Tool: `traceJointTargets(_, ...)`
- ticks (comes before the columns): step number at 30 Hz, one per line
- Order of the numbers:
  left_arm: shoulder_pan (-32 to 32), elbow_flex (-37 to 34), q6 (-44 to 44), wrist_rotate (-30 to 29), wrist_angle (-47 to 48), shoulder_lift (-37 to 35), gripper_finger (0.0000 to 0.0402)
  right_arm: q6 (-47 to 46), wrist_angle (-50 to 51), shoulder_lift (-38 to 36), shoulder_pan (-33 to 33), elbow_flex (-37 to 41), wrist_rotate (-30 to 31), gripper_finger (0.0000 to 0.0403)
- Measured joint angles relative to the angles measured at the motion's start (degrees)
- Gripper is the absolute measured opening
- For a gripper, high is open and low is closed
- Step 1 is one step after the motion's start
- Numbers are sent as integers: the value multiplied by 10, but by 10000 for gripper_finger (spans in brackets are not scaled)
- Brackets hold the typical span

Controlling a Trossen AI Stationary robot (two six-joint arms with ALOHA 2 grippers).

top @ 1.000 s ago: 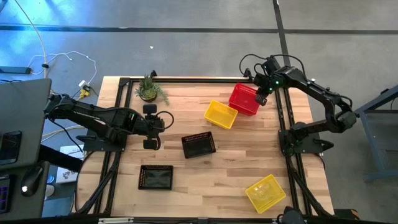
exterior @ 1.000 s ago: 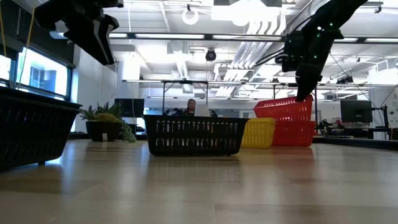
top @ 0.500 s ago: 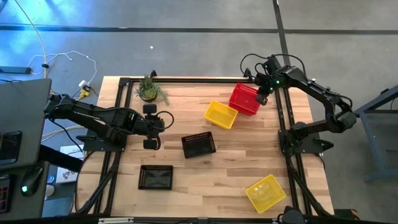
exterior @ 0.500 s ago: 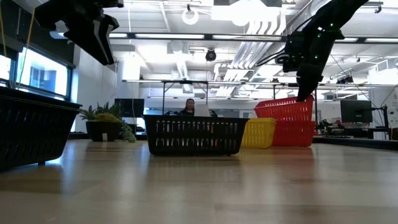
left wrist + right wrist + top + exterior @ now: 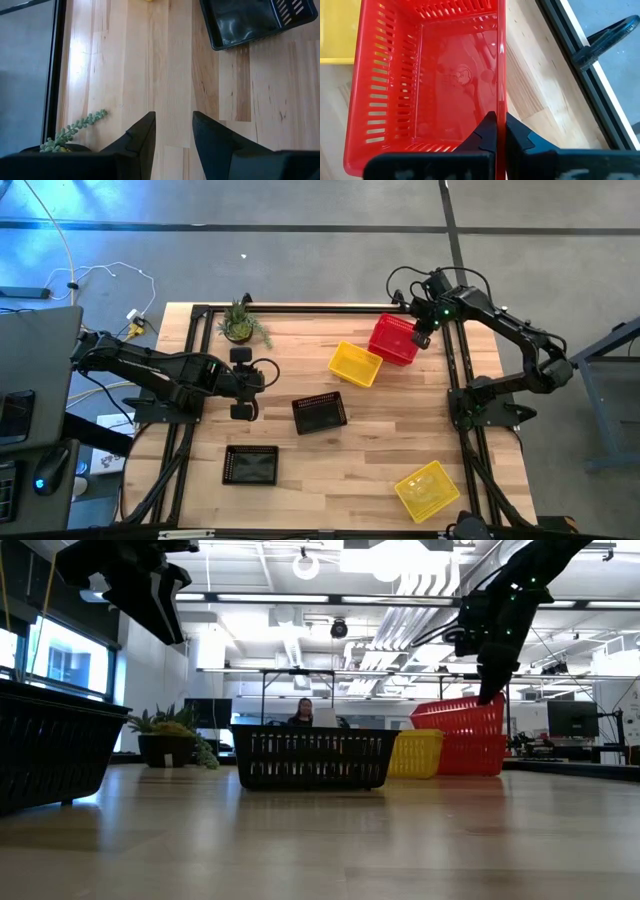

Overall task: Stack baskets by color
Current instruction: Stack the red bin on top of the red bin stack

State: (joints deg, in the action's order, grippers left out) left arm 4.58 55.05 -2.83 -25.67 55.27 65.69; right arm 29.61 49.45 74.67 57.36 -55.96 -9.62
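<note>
A red basket sits tilted on top of another red basket at the table's far right, with my right gripper shut on its rim. A yellow basket stands just beside them. One black basket stands mid-table and another nearer the front left. A second yellow basket lies at the front right. My left gripper hangs open above the left of the table, with nothing between its fingers. My right gripper pinches the rim of one side wall of the upper red basket, one finger inside the basket and one outside. The fingers come from above, slanting down. The basket is tilted, higher at the held side, and sits on the red basket below.
A small green potted plant stands at the far left corner. A black frame runs around the table's edges. Bare wood lies between the baskets in the middle. A person sits in the room behind.
</note>
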Motion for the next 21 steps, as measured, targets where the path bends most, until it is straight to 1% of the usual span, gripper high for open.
traceJointTargets(3,0,0,0,0,0,0,115,0,0,0,0,0,1,12)
traceJointTargets(11,0,0,0,0,0,0,115,-7,0,0,0,0,2,58)
traceJointTargets(17,0,0,0,0,0,0,115,-20,0,0,0,0,34,62)
traceJointTargets(21,0,0,0,0,0,0,115,-40,-5,0,0,0,35,61)
